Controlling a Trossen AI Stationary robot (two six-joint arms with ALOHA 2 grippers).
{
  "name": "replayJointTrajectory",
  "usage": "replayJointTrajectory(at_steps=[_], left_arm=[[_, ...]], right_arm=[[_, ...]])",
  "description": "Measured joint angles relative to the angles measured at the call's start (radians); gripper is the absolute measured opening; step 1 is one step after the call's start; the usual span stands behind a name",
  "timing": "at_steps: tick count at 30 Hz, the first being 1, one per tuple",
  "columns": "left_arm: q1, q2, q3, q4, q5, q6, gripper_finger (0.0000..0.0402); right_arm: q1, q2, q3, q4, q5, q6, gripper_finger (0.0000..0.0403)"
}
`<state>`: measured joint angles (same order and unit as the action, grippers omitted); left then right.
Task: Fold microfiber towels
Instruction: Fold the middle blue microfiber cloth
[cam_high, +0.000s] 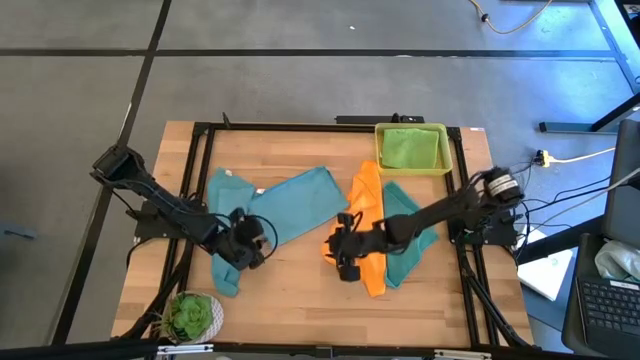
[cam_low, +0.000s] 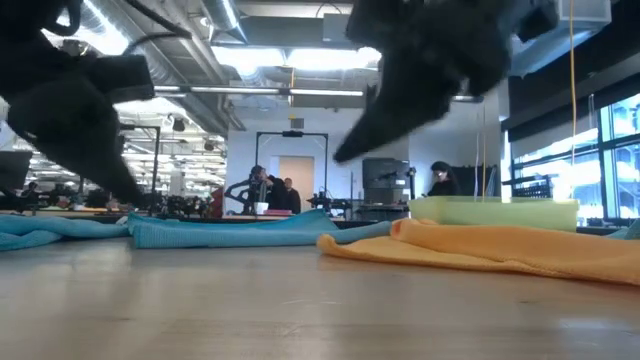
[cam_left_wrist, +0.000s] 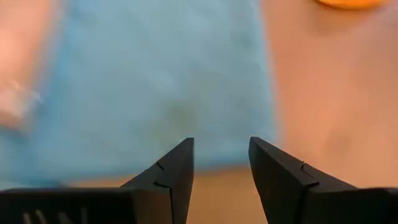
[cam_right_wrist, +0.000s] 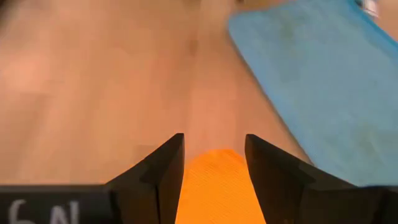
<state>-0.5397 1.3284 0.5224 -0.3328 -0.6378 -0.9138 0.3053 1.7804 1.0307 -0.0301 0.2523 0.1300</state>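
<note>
Wooden table (cam_high: 300, 300): left gripper (cam_left_wrist: 221, 163), jaws apart and empty, hovers above the light blue towel (cam_left_wrist: 168, 81); right gripper (cam_right_wrist: 214, 163), jaws apart, straddles the orange towel (cam_right_wrist: 214, 186).

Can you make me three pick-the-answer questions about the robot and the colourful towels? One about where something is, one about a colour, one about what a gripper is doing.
1. Where is the lime green towel?
A. In the yellow tray
B. Under the plant
C. On the floor

2. What colour is the towel right under the right gripper?
A. Pink
B. Orange
C. White

3. What is the left gripper doing?
A. Squeezing a towel
B. Holding the plant
C. Open, holding nothing

Answers:
1. A, the green cloth lies inside the yellow tray at the table's far edge.
2. B, the orange towel shows between that gripper's fingers.
3. C, its fingers stand apart above a light blue towel with nothing between them.
</note>
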Motion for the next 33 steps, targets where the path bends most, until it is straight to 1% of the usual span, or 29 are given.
replayJointTrajectory(at_steps=[3, 5, 6, 8, 12, 14, 19, 22, 25, 26, 29, 32, 33], left_arm=[[0.003, -0.001, 0.000, -0.028, -0.184, 0.111, 0.0145], [0.020, -0.002, 0.000, -0.017, -0.280, 0.173, 0.0145], [0.036, -0.002, 0.000, -0.017, -0.311, 0.204, 0.0145], [0.081, -0.002, 0.000, -0.027, -0.322, 0.248, 0.0145], [0.185, 0.005, -0.021, -0.023, -0.214, 0.311, 0.0144], [0.230, 0.011, -0.036, -0.023, -0.166, 0.355, 0.0144], [0.299, 0.012, -0.079, -0.004, -0.098, 0.448, 0.0144], [0.329, 0.012, -0.102, 0.055, -0.060, 0.480, 0.0144], [0.347, 0.012, -0.138, 0.175, 0.015, 0.491, 0.0144], [0.349, 0.012, -0.151, 0.217, 0.043, 0.490, 0.0144], [0.347, 0.012, -0.182, 0.296, 0.110, 0.434, 0.0144], [0.320, 0.011, -0.191, 0.315, 0.140, 0.345, 0.0144], [0.301, 0.011, -0.192, 0.319, 0.144, 0.327, 0.0144]], right_arm=[[0.016, 0.053, 0.000, 0.001, 0.134, 0.032, 0.0172], [0.011, 0.086, 0.000, -0.017, 0.190, 0.065, 0.0172], [0.003, 0.102, 0.000, -0.030, 0.195, 0.084, 0.0172], [-0.018, 0.133, 0.000, -0.056, 0.185, 0.140, 0.0172], [-0.047, 0.167, 0.008, -0.161, 0.110, 0.237, 0.0172], [-0.050, 0.164, 0.012, -0.258, 0.082, 0.261, 0.0172], [-0.028, 0.120, 0.005, -0.506, 0.078, 0.286, 0.0172], [0.000, 0.097, 0.004, -0.646, 0.062, 0.271, 0.0172], [0.021, 0.066, -0.007, -0.771, 0.059, 0.273, 0.0172], [0.028, 0.049, -0.007, -0.794, 0.068, 0.292, 0.0172], [0.052, -0.008, 0.005, -0.791, 0.122, 0.351, 0.0172], [0.081, -0.080, 0.038, -0.701, 0.216, 0.366, 0.0172], [0.089, -0.091, 0.037, -0.663, 0.230, 0.364, 0.0172]])
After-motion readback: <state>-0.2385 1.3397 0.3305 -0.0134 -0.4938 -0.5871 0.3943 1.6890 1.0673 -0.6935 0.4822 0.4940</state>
